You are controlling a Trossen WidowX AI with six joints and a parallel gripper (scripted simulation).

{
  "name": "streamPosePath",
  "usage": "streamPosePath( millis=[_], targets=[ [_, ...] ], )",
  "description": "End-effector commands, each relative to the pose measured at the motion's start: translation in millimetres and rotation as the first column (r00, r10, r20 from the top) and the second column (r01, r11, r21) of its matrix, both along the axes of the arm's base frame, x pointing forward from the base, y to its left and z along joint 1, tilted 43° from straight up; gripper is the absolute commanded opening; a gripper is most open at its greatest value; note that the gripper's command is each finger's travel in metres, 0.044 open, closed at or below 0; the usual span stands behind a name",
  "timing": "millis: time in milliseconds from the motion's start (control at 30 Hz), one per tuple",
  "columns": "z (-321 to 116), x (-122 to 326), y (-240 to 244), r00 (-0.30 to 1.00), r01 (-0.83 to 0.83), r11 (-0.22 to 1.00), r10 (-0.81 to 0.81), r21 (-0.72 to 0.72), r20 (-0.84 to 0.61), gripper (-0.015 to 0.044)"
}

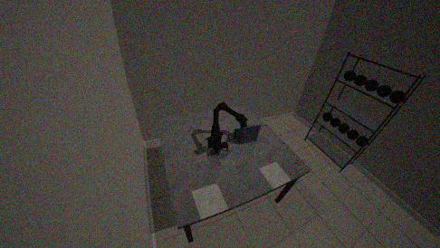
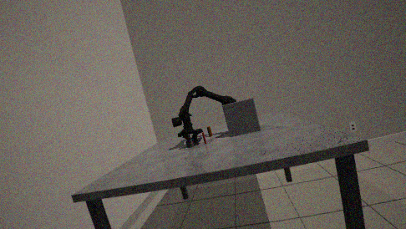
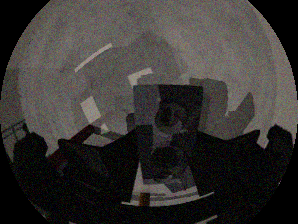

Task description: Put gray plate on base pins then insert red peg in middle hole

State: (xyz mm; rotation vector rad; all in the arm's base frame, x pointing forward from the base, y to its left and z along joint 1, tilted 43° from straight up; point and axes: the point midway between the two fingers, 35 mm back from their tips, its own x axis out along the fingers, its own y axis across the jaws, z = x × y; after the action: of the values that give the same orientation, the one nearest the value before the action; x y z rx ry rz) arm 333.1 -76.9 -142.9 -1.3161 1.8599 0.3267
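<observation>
My gripper [image 1: 217, 151] [image 2: 192, 143] [image 3: 161, 128] is low over the table, its fingers partly closed against both sides of a dark gray block with round holes, which appears to be the gray plate [image 3: 146, 106]. Whether its underside touches the pins is hidden. The base is not clearly distinguishable beneath it. The red peg [image 2: 204, 138] stands just right of the fingers in the exterior view; a dark red bar at the left of the wrist view seems to be the same peg. The top view is too dark and distant to show plate or peg.
An orange cylinder [image 2: 210, 131] [image 3: 144, 199] stands behind the peg. A large gray box [image 1: 247, 134] [image 2: 242, 117] stands by the arm's rear. Two white sheets [image 1: 209, 200] [image 1: 274, 175] lie near the table's front edge. A rack with dark round weights stands beyond the table.
</observation>
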Motion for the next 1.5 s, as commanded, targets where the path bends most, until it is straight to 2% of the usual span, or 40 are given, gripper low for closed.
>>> streamPosePath(
  millis=[0,467,1467],
  targets=[
    [0.0,-0.1,-0.2,1.0,-0.004,1.0,0.004,-0.002,-0.002,0.0012],
    [12.5,9.8,18.5,0.999,-0.014,1.0,0.014,0.006,0.038,0.0],
    [76.9,17.5,84.7,1.0,-0.007,1.0,0.007,0.01,0.006,0.0]
  ],
)
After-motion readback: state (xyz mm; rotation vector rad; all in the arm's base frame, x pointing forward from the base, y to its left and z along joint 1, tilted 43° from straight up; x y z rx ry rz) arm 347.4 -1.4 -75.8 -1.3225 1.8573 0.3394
